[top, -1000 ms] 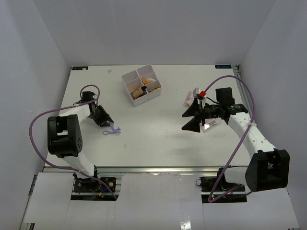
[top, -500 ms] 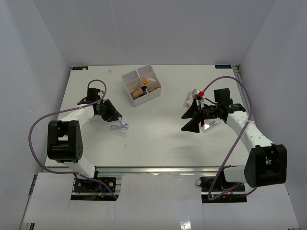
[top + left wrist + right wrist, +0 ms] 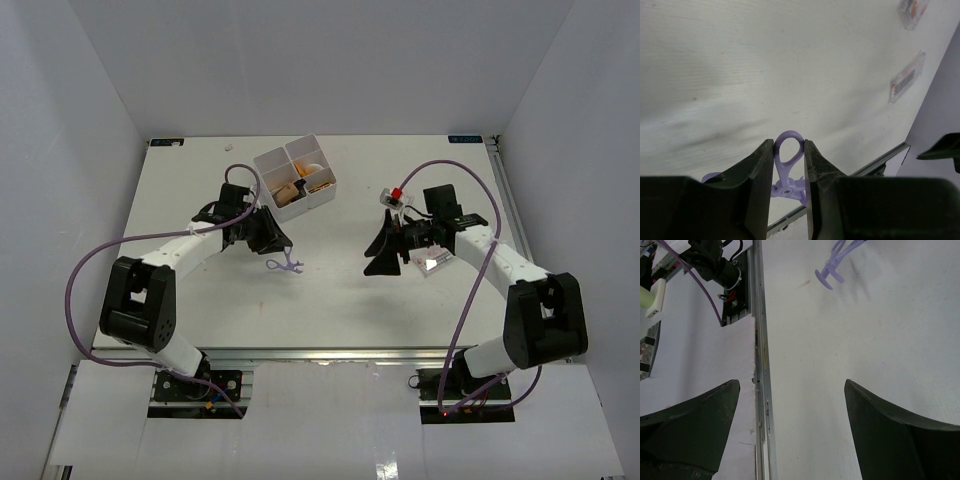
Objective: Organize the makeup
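Observation:
My left gripper [image 3: 277, 243] is shut on the purple loop [image 3: 287, 264], held above the table just below the white four-compartment box [image 3: 270, 164]. In the left wrist view the loop [image 3: 788, 150] sits pinched between my fingers. The box holds beige sponges and small cosmetics [image 3: 300, 185]. My right gripper [image 3: 381, 252] is open and empty, hovering over the table right of centre. Clear pinkish packets lie by it [image 3: 437, 262] and show in the left wrist view [image 3: 907, 77]. The loop also shows in the right wrist view [image 3: 837, 262].
A red-capped fitting [image 3: 396, 193] rides on the right arm. The table's front rail [image 3: 761, 385] shows between the right gripper's fingers. White walls close in the left, back and right sides.
My left gripper has carried the purple loop rightward and up toward the box. My right gripper has shifted slightly left, still open.

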`<state>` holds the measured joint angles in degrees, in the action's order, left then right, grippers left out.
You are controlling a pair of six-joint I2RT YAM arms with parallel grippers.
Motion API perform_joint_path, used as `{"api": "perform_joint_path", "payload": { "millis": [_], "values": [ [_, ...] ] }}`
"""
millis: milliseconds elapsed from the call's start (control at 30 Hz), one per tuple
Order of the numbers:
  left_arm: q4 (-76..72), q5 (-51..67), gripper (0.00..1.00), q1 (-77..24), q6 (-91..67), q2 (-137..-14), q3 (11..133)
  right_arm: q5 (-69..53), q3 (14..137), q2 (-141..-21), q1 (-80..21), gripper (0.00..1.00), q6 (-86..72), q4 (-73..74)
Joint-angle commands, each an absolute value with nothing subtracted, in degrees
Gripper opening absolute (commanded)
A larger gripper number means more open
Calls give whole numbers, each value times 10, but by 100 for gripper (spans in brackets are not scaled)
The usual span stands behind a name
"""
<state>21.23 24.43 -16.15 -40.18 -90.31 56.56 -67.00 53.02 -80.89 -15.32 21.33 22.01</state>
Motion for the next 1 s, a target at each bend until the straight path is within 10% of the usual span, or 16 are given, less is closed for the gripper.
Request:
{"api": "perform_joint_path", "payload": {
  "millis": [0, 967],
  "values": [
    [179, 246, 33, -199, -427, -855, 587, -663, 583, -863, -180, 91, 139, 194],
    [144, 186, 33, -346, -464, -882, 650, -607, 750, -1034, -258, 79, 62, 219]
  ]
}}
